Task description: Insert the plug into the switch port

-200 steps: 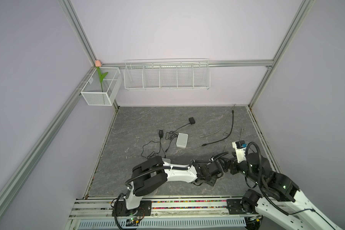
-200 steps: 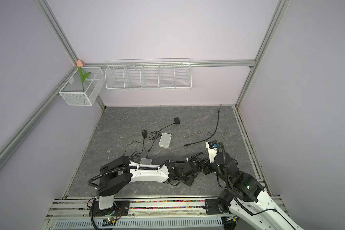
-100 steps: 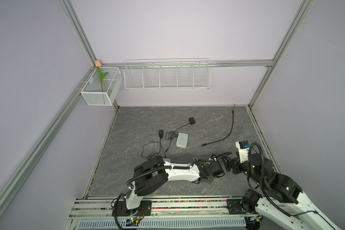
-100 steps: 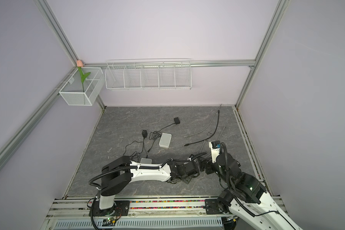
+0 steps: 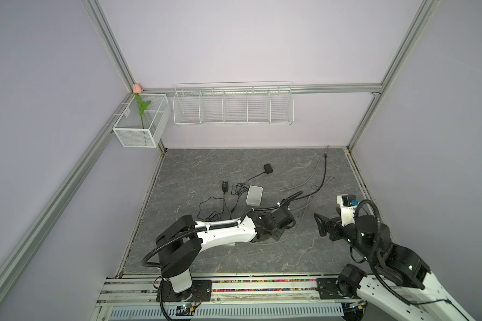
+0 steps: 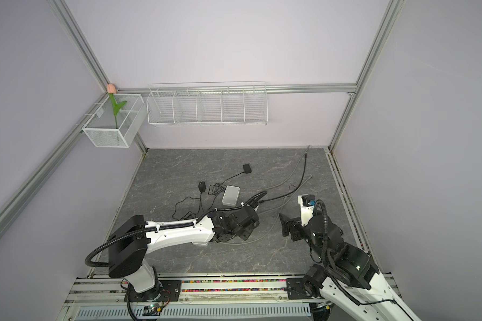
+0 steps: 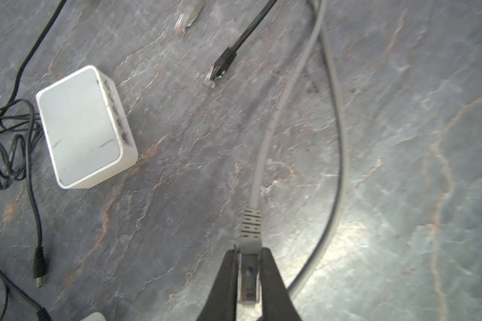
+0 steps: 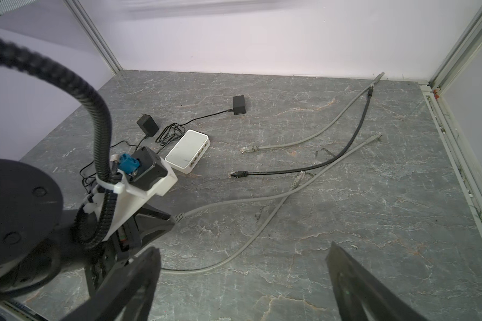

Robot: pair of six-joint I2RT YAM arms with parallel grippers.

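Observation:
The white switch lies mid-table, and its row of ports faces the open floor. My left gripper is shut on the clear plug of a grey cable. The plug's ribbed boot sticks out past the fingertips and the clear tip points away from the switch. The right wrist view also shows the left gripper gripping that cable end low over the floor. My right gripper stands wide open and empty, off to the right of the left one.
A black cable's plug and another grey plug lie loose right of the switch. Two black adapters with tangled thin leads sit behind and left of it. The grey cable loops on the floor.
My right arm has drawn back a little to the right, widening the gap to the left gripper. The left gripper has shifted slightly left and farther from the front edge.

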